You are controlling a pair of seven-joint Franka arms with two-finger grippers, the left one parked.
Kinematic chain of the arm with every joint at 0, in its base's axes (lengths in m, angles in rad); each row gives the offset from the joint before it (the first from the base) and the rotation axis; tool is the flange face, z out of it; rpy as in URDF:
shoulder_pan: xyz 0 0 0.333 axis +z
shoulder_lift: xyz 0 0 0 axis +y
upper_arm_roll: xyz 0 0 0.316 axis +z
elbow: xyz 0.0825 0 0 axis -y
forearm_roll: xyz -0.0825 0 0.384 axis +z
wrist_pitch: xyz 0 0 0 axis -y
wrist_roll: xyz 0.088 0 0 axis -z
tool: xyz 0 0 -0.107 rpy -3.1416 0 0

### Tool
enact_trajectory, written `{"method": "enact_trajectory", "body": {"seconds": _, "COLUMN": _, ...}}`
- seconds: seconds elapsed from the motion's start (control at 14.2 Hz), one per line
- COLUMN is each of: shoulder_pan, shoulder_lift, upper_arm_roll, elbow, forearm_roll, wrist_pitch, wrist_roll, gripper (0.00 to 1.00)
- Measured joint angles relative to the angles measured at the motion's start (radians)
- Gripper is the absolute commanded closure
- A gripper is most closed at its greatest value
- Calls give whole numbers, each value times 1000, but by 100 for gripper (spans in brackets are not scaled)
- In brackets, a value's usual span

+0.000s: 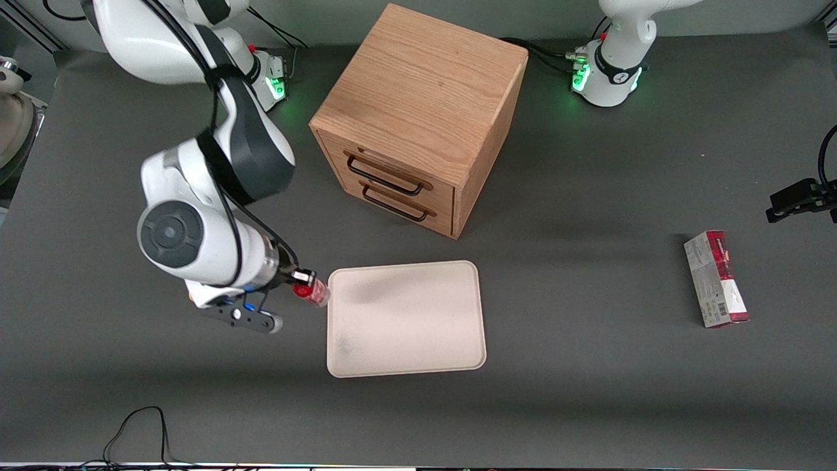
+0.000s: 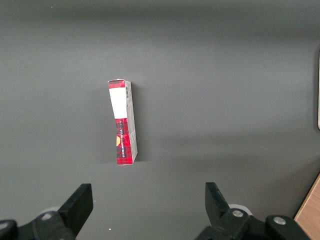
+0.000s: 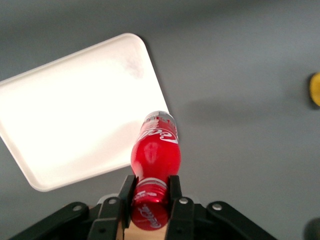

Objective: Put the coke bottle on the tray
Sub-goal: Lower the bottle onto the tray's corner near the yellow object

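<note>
Hovering at the tray's (image 1: pixel 405 318) edge, cabinet (image 1: pixel 418 118) farther back, carton (image 1: pixel 716 279) toward the parked arm's end; my gripper (image 3: pixel 151 192) clamps the bottle (image 3: pixel 156 150) by its neck, airborne.

red-and-grey carton (image 2: pixel 123 122) lying flat on dark grey table (image 2: pixel 225 75), wooden cabinet (image 2: pixel 310 210) corner at edge

A dark grey matte counter (image 1: pixel 588 392) fills the scene under soft, even light. A wooden two-drawer cabinet (image 1: pixel 418 111) with dark wire handles stands on it. Black cables (image 1: pixel 137 432) trail along the counter's edge nearest the front camera.
</note>
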State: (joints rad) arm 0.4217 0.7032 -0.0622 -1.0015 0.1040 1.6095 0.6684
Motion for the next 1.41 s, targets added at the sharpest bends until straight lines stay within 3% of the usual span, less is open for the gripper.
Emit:
{"method": "enact_trajectory", "body": {"seconds": 0.91, "shoulder_pan": -8, "shoulder_lift": 176, "upper_arm_roll": 2, "elbow": 46, "forearm_roll": 1, "wrist_pitch": 255, "wrist_roll": 8, "gripper": 100}}
{"method": "enact_trajectory", "body": {"seconds": 1.41, "shoulder_pan": -8, "shoulder_lift": 203, "upper_arm_roll": 6, "elbow": 59, "forearm_roll": 1, "wrist_pitch": 291, "wrist_roll": 11, "gripper": 100}}
